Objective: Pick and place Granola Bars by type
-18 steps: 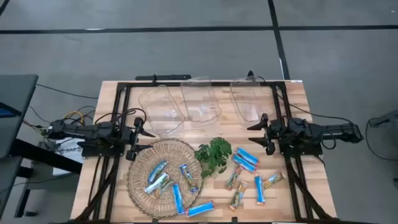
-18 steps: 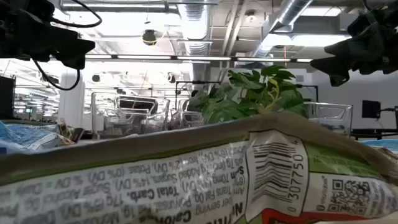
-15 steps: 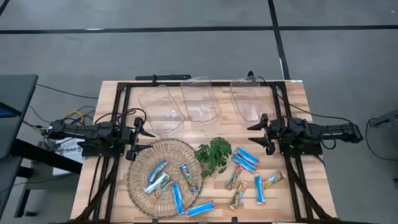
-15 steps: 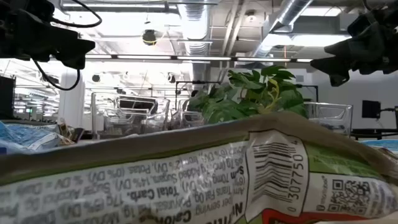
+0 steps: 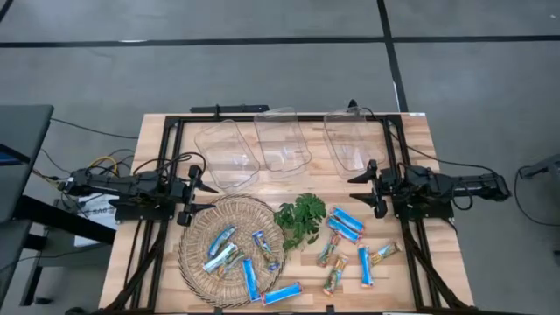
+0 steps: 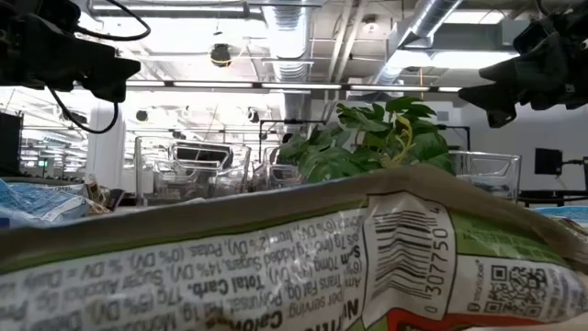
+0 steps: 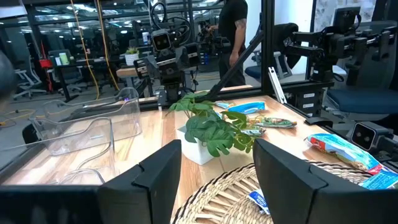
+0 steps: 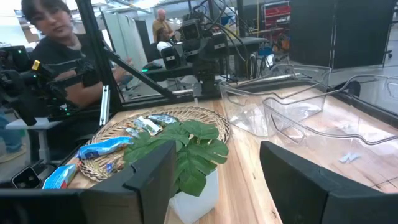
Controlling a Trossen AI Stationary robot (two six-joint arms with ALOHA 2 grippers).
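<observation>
Granola bars lie in two groups. Several blue and blue-and-silver ones [image 5: 220, 245] rest on a round wicker tray [image 5: 197, 229] at the near left. Several more, blue [image 5: 347, 223] and tan multicoloured [image 5: 329, 250], lie flat on the wooden table at the near right. My left gripper [image 5: 199, 194] hovers open at the tray's far left rim, pointing toward the table's right. My right gripper [image 5: 366, 188] stands open at the right, beyond the loose bars, pointing left. Both wrist views show nothing between the fingers [image 7: 163, 171] [image 8: 152, 171].
A small green plant [image 5: 300, 219] in a white pot stands between the two groups of bars. Three clear plastic tubs [image 5: 226, 156] [image 5: 282, 144] [image 5: 348, 140] sit in a row at the far side. One wrapper [image 6: 276, 257] lies close before the low camera. People show beyond the table [image 8: 62, 56].
</observation>
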